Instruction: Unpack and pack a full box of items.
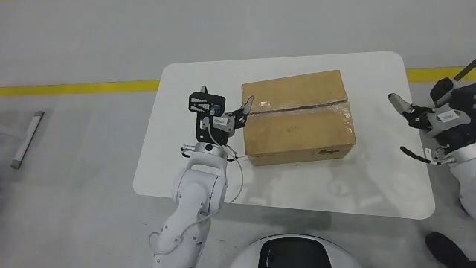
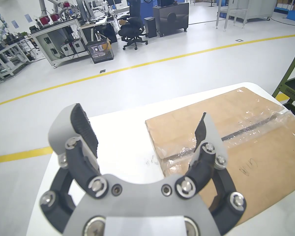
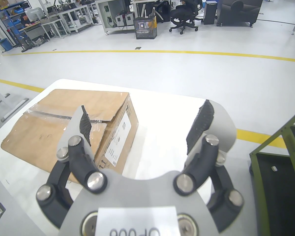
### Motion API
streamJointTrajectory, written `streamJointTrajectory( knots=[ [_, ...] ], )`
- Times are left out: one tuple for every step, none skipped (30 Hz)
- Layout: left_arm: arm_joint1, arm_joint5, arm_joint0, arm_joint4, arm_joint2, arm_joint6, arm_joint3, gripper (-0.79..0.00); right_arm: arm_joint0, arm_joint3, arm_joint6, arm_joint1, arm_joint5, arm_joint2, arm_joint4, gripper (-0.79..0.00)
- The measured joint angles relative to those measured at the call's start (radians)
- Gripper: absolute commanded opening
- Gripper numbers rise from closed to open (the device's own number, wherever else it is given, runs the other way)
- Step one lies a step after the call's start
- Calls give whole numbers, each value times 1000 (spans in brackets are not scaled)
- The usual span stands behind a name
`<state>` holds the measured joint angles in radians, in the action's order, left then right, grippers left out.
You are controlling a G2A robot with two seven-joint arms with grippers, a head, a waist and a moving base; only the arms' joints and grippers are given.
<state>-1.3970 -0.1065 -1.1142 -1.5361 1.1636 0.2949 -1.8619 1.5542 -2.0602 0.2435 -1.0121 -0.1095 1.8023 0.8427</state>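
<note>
A closed brown cardboard box (image 1: 299, 116) lies in the middle of the white table (image 1: 372, 186), its top seam covered with clear tape. My left gripper (image 1: 223, 103) hovers open at the box's left end, one fingertip near the box's top edge. In the left wrist view the box (image 2: 236, 133) lies just beyond the open left gripper (image 2: 142, 124). My right gripper (image 1: 403, 125) stands open at the table's right edge, well apart from the box. The right wrist view shows the box (image 3: 64, 114) with a white label on its end, beyond the open right gripper (image 3: 147, 121).
A green metal cart frame (image 3: 277, 163) with a black shelf stands just off the table's right side, also seen as a green post (image 2: 290, 77). Yellow floor lines (image 1: 82, 87) run behind the table. Bare table surface lies in front of and right of the box.
</note>
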Motion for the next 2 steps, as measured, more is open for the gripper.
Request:
streamJointTrajectory(
  knots=[
    [0, 0, 0, 0, 0, 0, 0, 0, 0, 0, 0, 0, 0, 0, 0, -1],
    [0, 0, 0, 0, 0, 0, 0, 0, 0, 0, 0, 0, 0, 0, 0, -1]
  ],
)
